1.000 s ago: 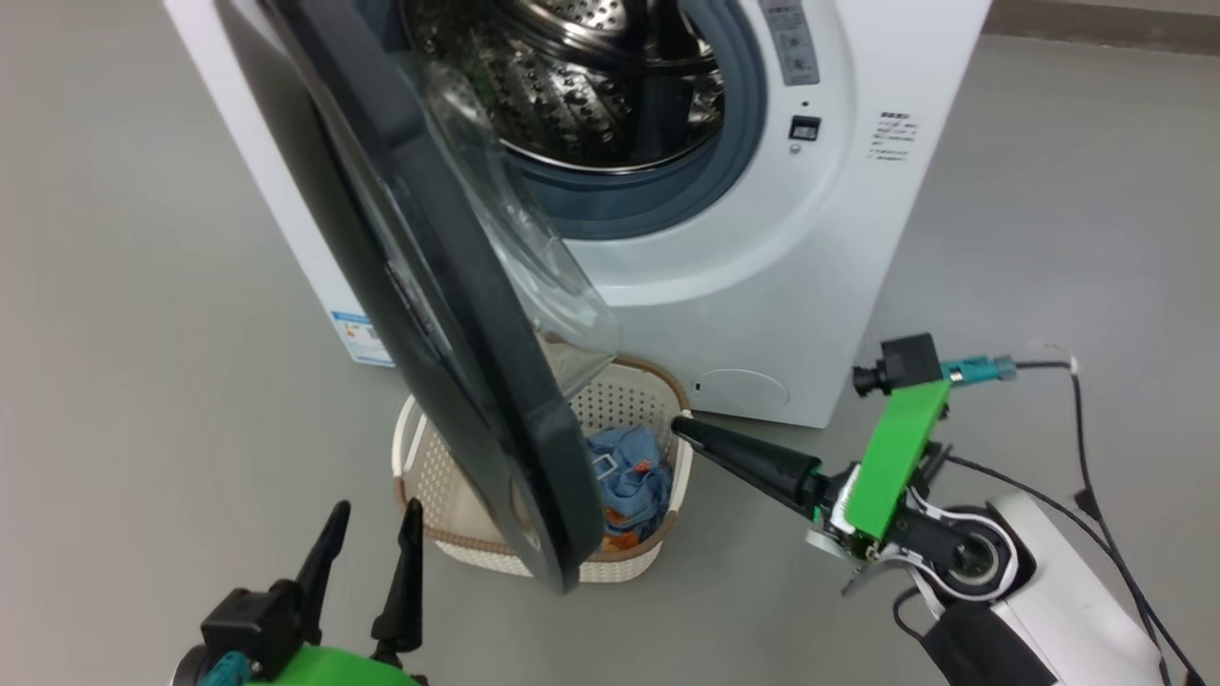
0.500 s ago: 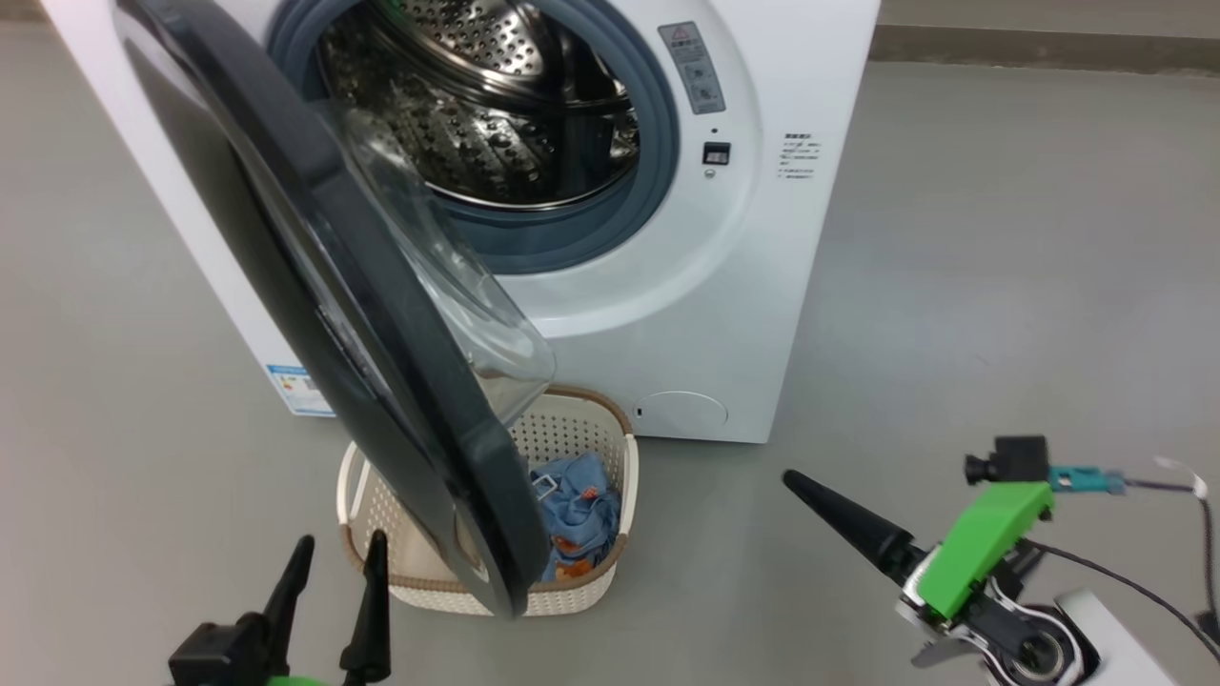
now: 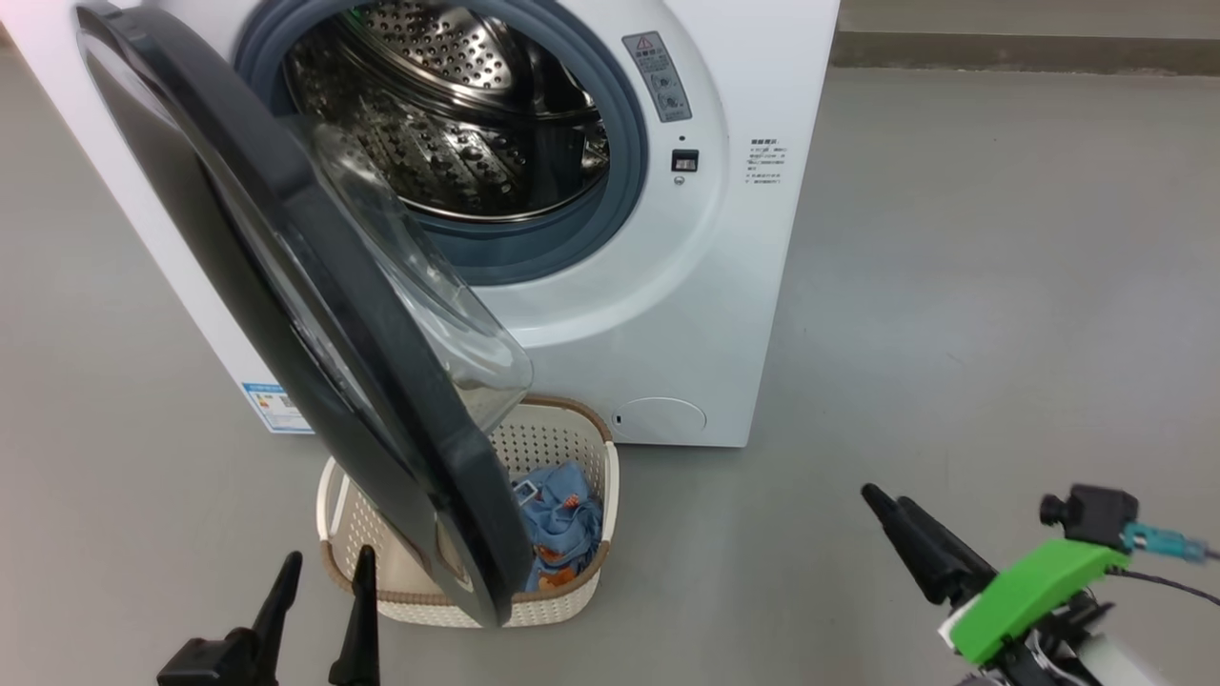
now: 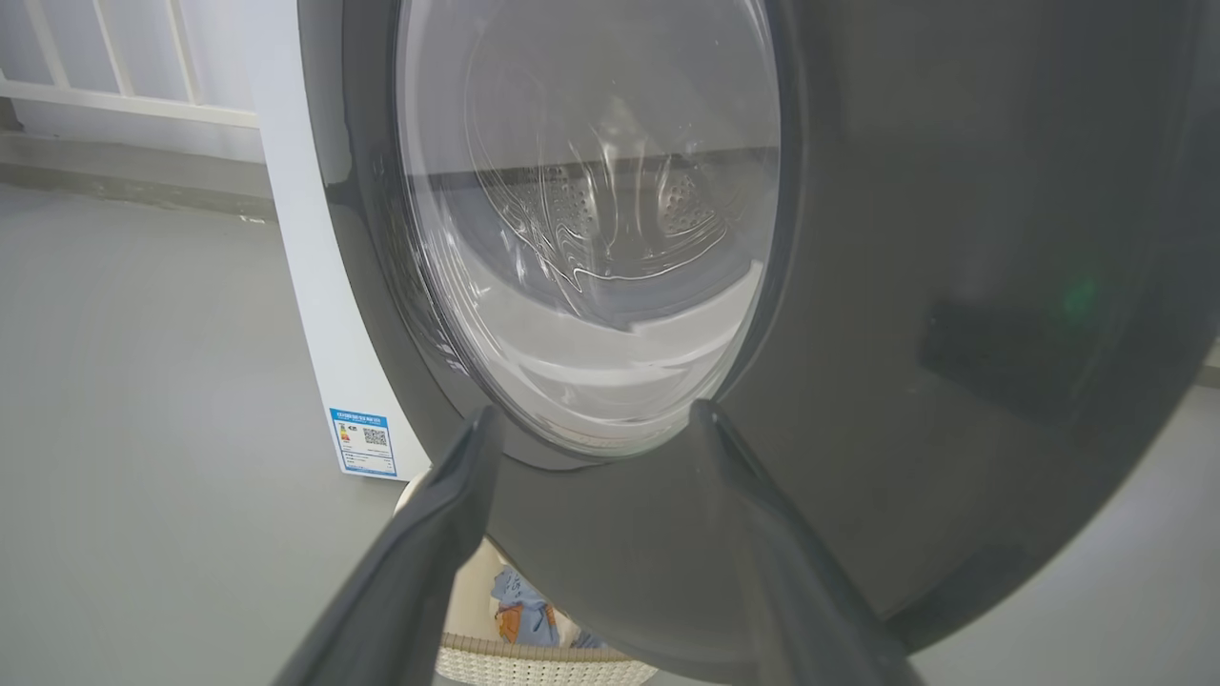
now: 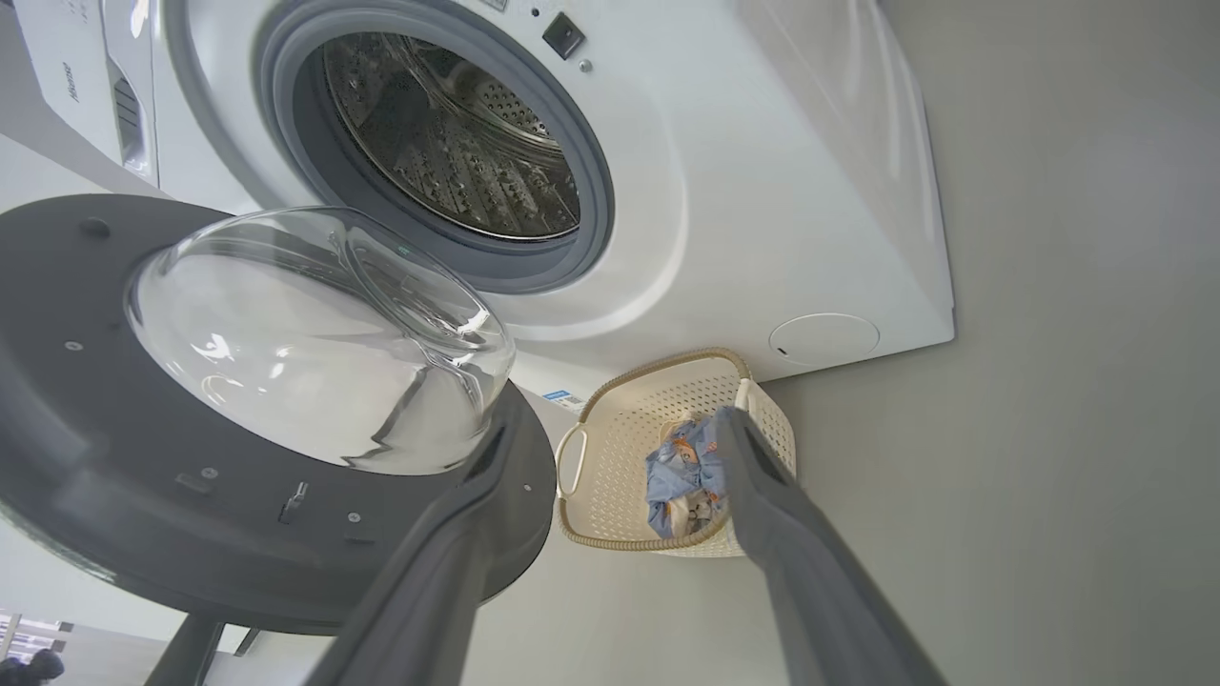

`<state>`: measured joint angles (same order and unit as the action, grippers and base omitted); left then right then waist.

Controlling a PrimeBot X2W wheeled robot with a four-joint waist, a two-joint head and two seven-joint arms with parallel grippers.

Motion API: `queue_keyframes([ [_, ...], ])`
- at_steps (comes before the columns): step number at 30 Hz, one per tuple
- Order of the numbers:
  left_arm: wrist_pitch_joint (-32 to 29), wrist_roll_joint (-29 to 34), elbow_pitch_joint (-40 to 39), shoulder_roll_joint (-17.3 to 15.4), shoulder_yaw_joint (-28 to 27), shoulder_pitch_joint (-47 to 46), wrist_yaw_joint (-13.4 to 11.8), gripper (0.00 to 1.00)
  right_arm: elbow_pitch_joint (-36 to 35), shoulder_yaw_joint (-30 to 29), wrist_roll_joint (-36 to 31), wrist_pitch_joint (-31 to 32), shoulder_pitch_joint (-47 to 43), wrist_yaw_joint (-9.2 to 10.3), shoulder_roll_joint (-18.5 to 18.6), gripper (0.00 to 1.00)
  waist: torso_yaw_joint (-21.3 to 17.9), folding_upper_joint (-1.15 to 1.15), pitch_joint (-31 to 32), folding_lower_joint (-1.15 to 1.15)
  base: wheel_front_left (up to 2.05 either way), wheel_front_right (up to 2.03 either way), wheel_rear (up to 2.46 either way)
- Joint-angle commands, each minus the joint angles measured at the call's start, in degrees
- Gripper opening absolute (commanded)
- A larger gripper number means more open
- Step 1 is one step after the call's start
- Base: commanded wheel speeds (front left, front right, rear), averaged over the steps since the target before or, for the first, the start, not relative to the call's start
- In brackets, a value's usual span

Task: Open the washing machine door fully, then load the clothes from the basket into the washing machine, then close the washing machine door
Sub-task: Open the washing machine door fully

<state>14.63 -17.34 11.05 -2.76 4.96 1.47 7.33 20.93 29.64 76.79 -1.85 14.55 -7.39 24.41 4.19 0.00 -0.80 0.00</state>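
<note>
The white washing machine (image 3: 667, 314) shows its steel drum (image 3: 448, 124). The black washing machine door (image 3: 276, 276) stands partly open, swung out over the basket (image 3: 558, 443), which sits on the floor before the machine. Light blue clothes (image 3: 558, 529) lie in the basket's right half. My left gripper (image 3: 328, 562) is open, just left of the basket, facing the door's outer face (image 4: 953, 238). My right gripper (image 3: 886, 497) is open and empty, well to the right of the basket. The right wrist view shows the door's glass bowl (image 5: 315, 333), the basket (image 5: 667, 429) and the clothes (image 5: 681, 467).
Grey floor surrounds the machine, with open floor on the right. A blue label (image 4: 362, 441) sits low on the machine's front corner. A wall base (image 3: 1029, 48) runs along the far right. A cable (image 3: 1168, 589) trails from my right wrist.
The head camera has shifted, so the whole scene sits lower and further left. My right gripper has pulled back from the basket's rim to the right. The door holds its angle.
</note>
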Motion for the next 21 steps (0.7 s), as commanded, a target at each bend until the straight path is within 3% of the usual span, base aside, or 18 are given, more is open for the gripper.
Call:
queue_keyframes([
  [1, 0.4, 0.9, -1.6, -0.8, -2.1, -0.4, 0.2, 1.00, -0.4, 1.9, -1.7, -3.2, -0.6, -0.10, 2.0, 1.00, -0.1, 0.00, 0.1, 0.00, 0.00, 0.00, 0.00],
  [5, 0.4, 0.9, -1.6, -0.7, -2.1, -0.3, 0.2, 1.00, 2.2, 5.2, -4.3, -10.3, -0.3, -0.10, 4.0, 1.00, -0.1, 0.00, 0.1, 0.00, 0.00, 0.00, 0.00],
  [10, 0.4, 0.9, -1.6, -0.7, -2.1, -0.3, 0.2, 1.00, 6.5, 5.2, -9.4, -13.1, 0.8, -0.10, 4.8, 1.00, -0.1, 0.00, 0.1, 0.00, 0.00, 0.00, 0.00],
  [21, 0.4, 0.9, -2.1, -0.8, -2.6, -0.4, 0.2, 1.00, 1.8, -14.0, -31.7, -13.1, -4.8, -0.10, -1.4, 1.00, -0.3, 0.00, 0.0, 0.00, 0.00, 0.00, 0.00],
])
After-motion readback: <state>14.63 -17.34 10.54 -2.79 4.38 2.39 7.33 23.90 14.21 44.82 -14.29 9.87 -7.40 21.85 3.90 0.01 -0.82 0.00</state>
